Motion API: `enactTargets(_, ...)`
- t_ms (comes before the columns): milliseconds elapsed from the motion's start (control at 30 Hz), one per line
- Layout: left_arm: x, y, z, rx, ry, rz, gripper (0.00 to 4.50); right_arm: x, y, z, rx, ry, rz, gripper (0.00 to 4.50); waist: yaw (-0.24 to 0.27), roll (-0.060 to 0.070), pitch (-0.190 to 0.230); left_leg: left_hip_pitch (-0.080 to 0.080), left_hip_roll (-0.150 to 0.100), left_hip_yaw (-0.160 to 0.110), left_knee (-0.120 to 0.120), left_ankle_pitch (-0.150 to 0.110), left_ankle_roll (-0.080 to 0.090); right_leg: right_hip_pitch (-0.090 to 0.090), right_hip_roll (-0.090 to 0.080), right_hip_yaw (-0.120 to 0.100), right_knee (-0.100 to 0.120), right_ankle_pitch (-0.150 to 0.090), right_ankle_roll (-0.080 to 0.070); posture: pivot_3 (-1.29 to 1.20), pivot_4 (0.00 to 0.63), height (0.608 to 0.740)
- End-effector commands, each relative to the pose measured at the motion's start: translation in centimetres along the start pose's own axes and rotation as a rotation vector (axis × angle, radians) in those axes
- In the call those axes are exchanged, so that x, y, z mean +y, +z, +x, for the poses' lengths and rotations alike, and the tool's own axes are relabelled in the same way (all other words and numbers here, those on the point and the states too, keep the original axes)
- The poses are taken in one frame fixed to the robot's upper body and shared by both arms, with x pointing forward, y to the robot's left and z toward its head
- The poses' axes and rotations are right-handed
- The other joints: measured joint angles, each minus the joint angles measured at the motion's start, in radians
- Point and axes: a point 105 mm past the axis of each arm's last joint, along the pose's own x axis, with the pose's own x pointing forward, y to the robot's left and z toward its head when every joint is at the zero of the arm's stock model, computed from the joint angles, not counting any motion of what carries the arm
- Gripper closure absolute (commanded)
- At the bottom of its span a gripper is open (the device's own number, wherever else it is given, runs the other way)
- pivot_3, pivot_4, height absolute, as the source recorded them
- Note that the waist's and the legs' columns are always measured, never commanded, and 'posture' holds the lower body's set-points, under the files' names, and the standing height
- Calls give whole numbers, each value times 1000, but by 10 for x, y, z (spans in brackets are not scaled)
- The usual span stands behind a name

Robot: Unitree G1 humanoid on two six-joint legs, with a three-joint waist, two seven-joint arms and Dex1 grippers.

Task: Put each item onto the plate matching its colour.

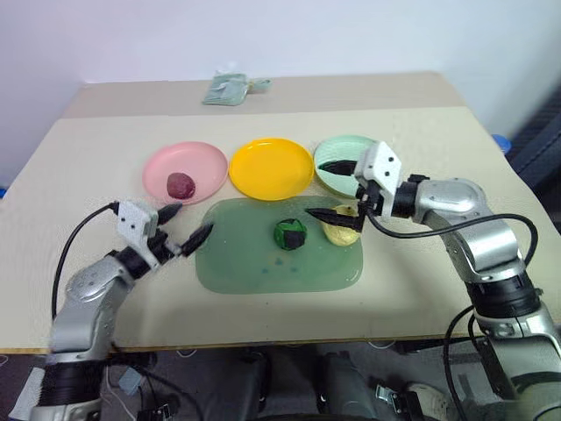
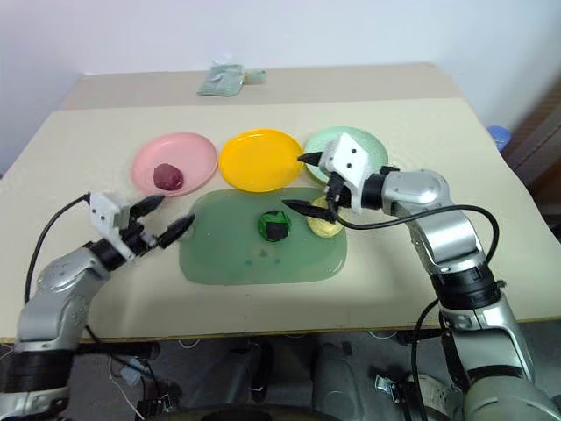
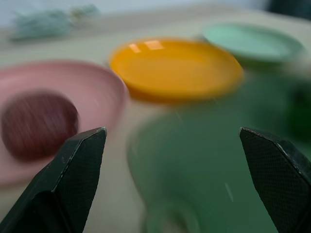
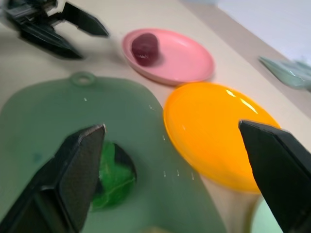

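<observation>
On the green mat, green ball, black patch facing up

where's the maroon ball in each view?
Left eye: maroon ball on the pink plate, far left of the plate row.
Right eye: same.
Left wrist: low on one side, blurred.
Right wrist: far end.
Shared landmark: yellow plate beside it.
</observation>
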Motion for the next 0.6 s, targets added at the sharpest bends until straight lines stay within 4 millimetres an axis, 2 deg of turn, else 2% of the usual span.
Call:
enactTargets(33, -14, 14, -14, -37, -174, 90, 28, 9, 9, 13, 46, 72, -41, 0, 9, 0, 0, 0, 0, 0, 0, 0, 0, 0, 0, 0, -1, 0, 0, 0, 150, 740)
enactTargets(267, -30, 11, -36, -4, -348, 90, 28, 24, -18, 34, 213, 212, -31, 0, 13, 0, 0, 0, 0, 0, -1, -1, 0, 0, 0, 0, -2, 0, 0, 0, 150, 740)
enactTargets(600, -44, 4, -43, -4, -346, 76, 28, 24, -41, 50, 344, 262, -39, 0, 8, 0, 0, 0, 0, 0, -2, -1, 0, -1, 0, 0, -2, 0, 0, 0, 150, 740)
